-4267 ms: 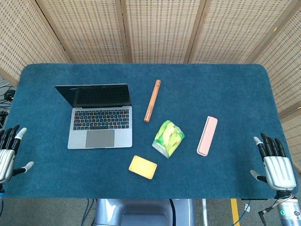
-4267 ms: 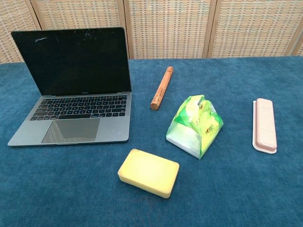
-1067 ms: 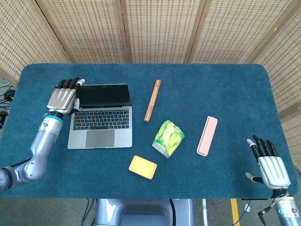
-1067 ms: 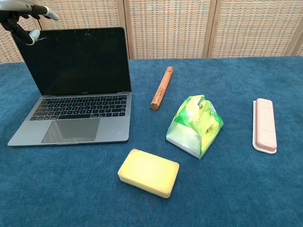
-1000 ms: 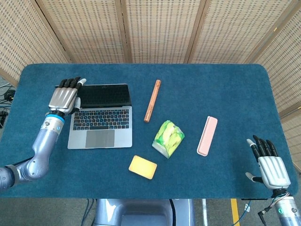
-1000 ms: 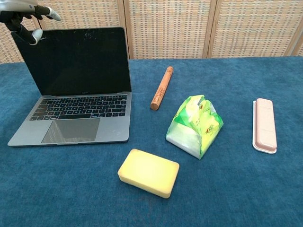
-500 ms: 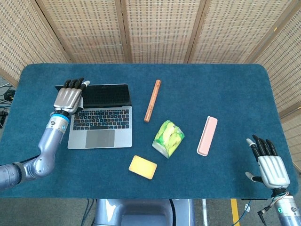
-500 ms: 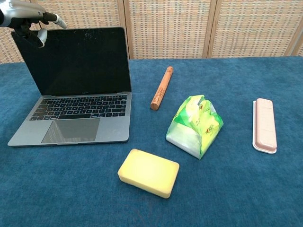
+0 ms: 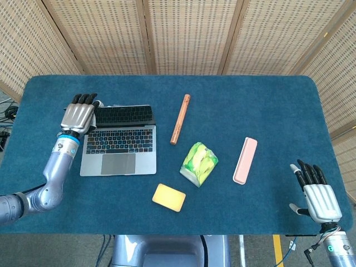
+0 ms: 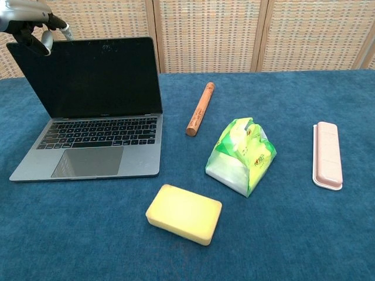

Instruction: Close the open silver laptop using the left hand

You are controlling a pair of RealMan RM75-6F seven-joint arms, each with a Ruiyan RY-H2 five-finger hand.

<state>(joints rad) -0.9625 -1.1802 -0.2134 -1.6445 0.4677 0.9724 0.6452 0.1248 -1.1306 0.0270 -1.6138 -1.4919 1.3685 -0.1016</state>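
My left hand [image 9: 79, 118] rests with fingers [image 10: 45, 41] curled over the top left corner of the laptop [image 9: 118, 146] lid, holding it. The laptop sits open at the table's [image 9: 267, 94] left side, lid tilted toward the keyboard. Bare cloth lies behind and left of it. A wooden stick [image 9: 180, 119] lies just right, then a green packet [image 9: 199, 163], yellow sponge [image 9: 168, 197] and pink case [image 9: 245, 160]. My right hand [image 9: 321, 199] rests open at the near right edge.
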